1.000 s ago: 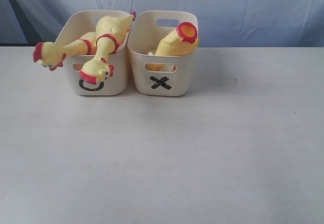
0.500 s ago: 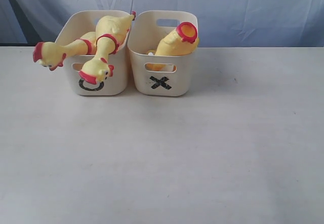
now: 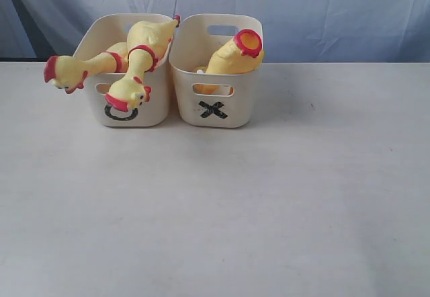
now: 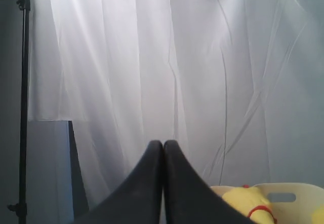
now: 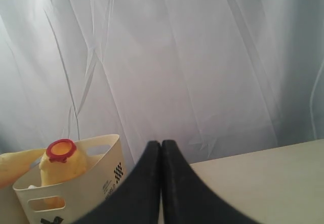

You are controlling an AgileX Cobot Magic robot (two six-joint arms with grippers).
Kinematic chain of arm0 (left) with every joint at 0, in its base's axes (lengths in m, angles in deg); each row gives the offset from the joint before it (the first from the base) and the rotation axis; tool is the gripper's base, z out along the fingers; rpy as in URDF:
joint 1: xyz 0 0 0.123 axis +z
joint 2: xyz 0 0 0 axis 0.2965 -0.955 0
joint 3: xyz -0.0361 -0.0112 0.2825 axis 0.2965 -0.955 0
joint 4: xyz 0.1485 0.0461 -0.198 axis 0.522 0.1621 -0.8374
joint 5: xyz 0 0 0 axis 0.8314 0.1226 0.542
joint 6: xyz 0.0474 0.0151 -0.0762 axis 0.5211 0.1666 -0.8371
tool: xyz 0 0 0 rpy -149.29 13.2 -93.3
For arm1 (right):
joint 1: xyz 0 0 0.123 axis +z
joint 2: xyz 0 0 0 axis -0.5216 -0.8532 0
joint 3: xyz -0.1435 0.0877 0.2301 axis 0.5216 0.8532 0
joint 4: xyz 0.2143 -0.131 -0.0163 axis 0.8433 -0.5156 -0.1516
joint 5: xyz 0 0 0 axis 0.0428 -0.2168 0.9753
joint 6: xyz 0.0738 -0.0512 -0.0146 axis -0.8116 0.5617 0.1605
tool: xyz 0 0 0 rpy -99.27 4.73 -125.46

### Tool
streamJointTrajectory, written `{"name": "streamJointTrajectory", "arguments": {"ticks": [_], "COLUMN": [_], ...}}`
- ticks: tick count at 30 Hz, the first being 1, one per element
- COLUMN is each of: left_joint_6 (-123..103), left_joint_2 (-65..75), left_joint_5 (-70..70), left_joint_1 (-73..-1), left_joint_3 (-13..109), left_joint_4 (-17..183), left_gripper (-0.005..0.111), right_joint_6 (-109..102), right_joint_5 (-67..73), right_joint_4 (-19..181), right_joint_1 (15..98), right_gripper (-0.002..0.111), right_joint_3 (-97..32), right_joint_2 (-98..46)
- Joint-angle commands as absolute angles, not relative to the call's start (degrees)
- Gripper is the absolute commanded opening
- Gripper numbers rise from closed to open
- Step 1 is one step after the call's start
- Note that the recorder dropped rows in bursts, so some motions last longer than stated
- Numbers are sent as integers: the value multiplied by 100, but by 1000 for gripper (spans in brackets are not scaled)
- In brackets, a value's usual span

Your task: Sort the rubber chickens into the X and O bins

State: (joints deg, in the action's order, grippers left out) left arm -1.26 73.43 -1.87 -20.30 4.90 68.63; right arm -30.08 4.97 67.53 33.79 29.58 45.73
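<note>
Two chickens (image 3: 142, 45) overhang O bin (image 3: 156, 103); headless chicken (image 3: 232, 56) half-hidden in X bin (image 3: 240, 105); jaws pressed together.

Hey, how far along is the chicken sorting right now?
Done: two headed chickens lie in the O bin, drooping over its rim; the headless chicken is in the X bin. In hand: nothing, the left gripper and right gripper are shut and empty. Left: no chicken shows on the table, so it looks finished.
</note>
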Motion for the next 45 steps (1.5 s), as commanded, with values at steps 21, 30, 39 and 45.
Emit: {"name": "streamJointTrajectory", "arguments": {"ticks": [21, 30, 39, 45], "left_joint_6": [-134, -134, -134, -134], "left_joint_2": [7459, 7459, 7459, 7459], "left_joint_5": [-179, -179, -478, -464], "left_joint_1": [-1508, -1508, -1508, -1508], "left_joint_3": [-964, -1273, -1273, -1273], "left_joint_4": [7304, 7950, 7950, 7988], "left_gripper": [0, 0, 0, 0], "right_joint_6": [-2995, -2995, -2995, -2995], "right_joint_5": [111, -305, -634, -800], "right_joint_4": [6699, 6722, 6722, 6722], "right_joint_1": [3346, 3346, 3346, 3346], "right_gripper": [-1, -1, -1, -1], "right_joint_3": [3233, 3233, 3233, 3233], "right_joint_2": [4605, 4605, 4605, 4605]}}
